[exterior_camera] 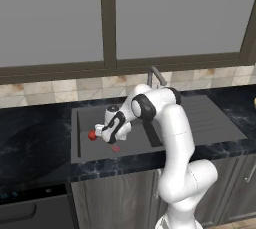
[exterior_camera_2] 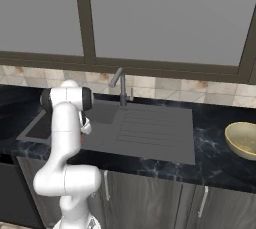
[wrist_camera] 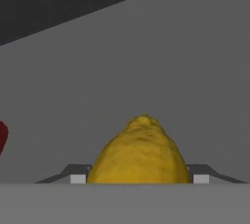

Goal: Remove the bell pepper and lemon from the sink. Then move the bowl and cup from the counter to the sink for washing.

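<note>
The arm reaches down into the sink (exterior_camera: 210,123), its hand low over the basin floor. In the hand view the lemon (wrist_camera: 140,152) lies between the two fingers (wrist_camera: 78,178), whose tips show at either side of it, one to the left and one to the right. The fingers stand apart on both flanks of the lemon; whether they already press on it cannot be told. The lemon's narrow end points away from the hand, along the line of the fingers.

The pepper (exterior_camera: 92,135) lies on the basin floor just beyond the fingers' left side, near the lemon but apart from it; in the hand view only its edge shows at the left border (wrist_camera: 2,137). In the left base view the pepper sits just beside the hand, and the reddish drain spot (exterior_camera: 116,148) lies on the basin floor below the hand.

The faucet (exterior_camera_2: 119,85) rises behind the sink, well behind the fingers. The bowl (exterior_camera_2: 242,140) stands on the surface (exterior_camera_2: 215,158) far to the right of the fingers, beyond the drainboard (exterior_camera_2: 150,128).
</note>
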### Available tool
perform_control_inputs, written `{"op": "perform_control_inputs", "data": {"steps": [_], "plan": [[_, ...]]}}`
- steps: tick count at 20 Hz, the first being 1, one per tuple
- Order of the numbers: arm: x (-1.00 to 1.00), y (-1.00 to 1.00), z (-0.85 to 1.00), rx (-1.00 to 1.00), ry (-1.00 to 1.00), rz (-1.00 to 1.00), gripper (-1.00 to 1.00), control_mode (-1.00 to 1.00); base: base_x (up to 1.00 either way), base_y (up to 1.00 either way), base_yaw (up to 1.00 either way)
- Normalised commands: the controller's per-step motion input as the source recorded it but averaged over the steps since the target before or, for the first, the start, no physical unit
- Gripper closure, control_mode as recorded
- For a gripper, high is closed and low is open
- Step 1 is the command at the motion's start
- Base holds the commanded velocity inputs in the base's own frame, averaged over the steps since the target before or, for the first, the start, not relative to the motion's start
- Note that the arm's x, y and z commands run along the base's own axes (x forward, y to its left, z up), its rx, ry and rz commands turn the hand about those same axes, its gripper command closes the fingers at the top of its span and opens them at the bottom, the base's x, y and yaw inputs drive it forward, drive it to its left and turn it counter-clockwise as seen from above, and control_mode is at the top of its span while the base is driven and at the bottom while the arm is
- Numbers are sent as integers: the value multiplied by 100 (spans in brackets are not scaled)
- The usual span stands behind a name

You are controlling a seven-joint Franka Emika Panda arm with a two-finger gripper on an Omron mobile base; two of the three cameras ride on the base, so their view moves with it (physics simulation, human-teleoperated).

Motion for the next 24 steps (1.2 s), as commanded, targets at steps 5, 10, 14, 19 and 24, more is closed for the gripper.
{"op": "perform_control_inputs", "data": {"steps": [5,10,14,19,24], "plan": [[-20,-2,15,0,4,0,100,-100,0,0,0],[-28,0,37,0,0,0,100,-100,0,0,0],[-35,0,43,-2,0,0,100,-100,0,0,0],[-37,0,44,-6,-6,0,100,-100,0,0,0],[-34,0,49,-4,-3,0,100,-100,0,0,0]]}}
